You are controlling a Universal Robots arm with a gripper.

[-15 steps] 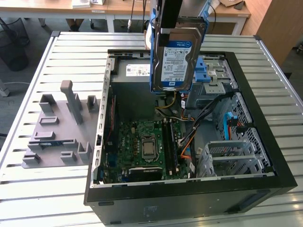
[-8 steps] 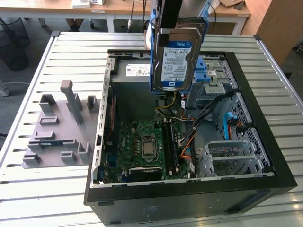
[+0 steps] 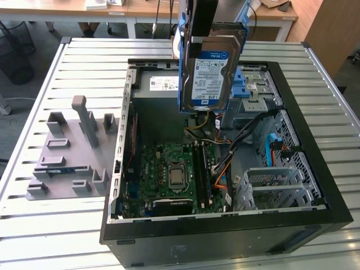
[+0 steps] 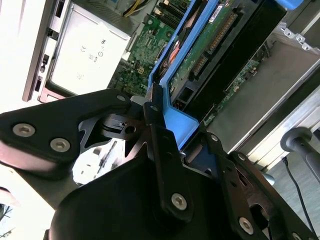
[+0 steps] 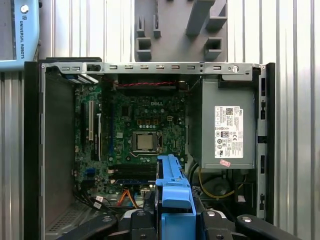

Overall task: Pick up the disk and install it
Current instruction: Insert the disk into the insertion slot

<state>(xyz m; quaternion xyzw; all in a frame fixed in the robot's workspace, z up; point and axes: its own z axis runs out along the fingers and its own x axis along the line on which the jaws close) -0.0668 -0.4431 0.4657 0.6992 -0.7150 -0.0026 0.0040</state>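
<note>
The disk (image 3: 211, 70), a silver hard drive with a blue-and-white label and a blue carrier frame, hangs upright in the air above the back of the open computer case (image 3: 225, 225). My gripper (image 3: 201, 31) is shut on its top edge. In the second wrist view the black fingers (image 4: 162, 145) clamp the blue frame (image 4: 172, 80), and the drive's circuit-board side faces the camera. Seen in the first wrist view, the blue carrier (image 5: 173, 190) sits between the fingers, over the motherboard (image 5: 142, 140).
Inside the case are a grey power supply with a white sticker (image 3: 160, 84), a metal drive cage with light-blue brackets (image 3: 253, 84), loose cables (image 3: 225, 163) and a lower cage (image 3: 270, 188). A grey fixture plate (image 3: 70, 152) lies on the slatted table (image 3: 34, 236) at the exterior view's left.
</note>
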